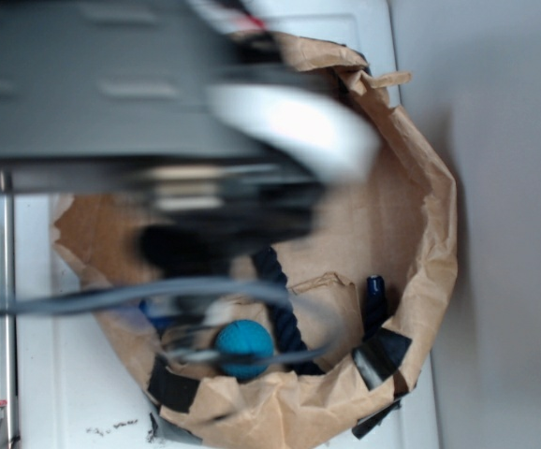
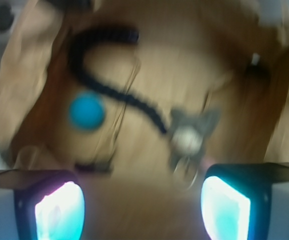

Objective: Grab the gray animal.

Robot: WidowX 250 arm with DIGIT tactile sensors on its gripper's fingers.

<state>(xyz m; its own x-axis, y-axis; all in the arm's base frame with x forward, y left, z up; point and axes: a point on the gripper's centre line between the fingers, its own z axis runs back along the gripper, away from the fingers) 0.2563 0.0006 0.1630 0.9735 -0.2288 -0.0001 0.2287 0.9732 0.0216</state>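
gray animal: the gray animal [image 2: 188, 134] lies flat on the brown paper floor of the bag, limbs splayed, pale face up, seen only in the wrist view and blurred at that; in the exterior view the arm hides it.
why there: it looks simply dropped among the other toys, loose and unpinned, so it should lift freely.
navy rope: the navy rope [image 2: 115, 90] curls in an s and its near end runs right up to the animal's upper left limb (touching or just beside, the blur won't say).
teal ball: the teal ball [image 2: 86, 112] sits well to the left of the animal, on the other side of the rope.
paper bag: the paper bag [image 1: 430, 234] has its walls rolled down and taped with black tape, likely to keep it open so the arm can reach in from above.
gripper: the gripper [image 2: 143, 207] hangs above the bag floor, its two lit pads at the bottom edge of the wrist view, the animal just above the gap and nearer the right pad.
jaws: spread wide, nothing between them.
step in hand: the approach, judging by the heavy blur, with the grab not yet made.
risk: closing here could catch the rope end along with the toy.
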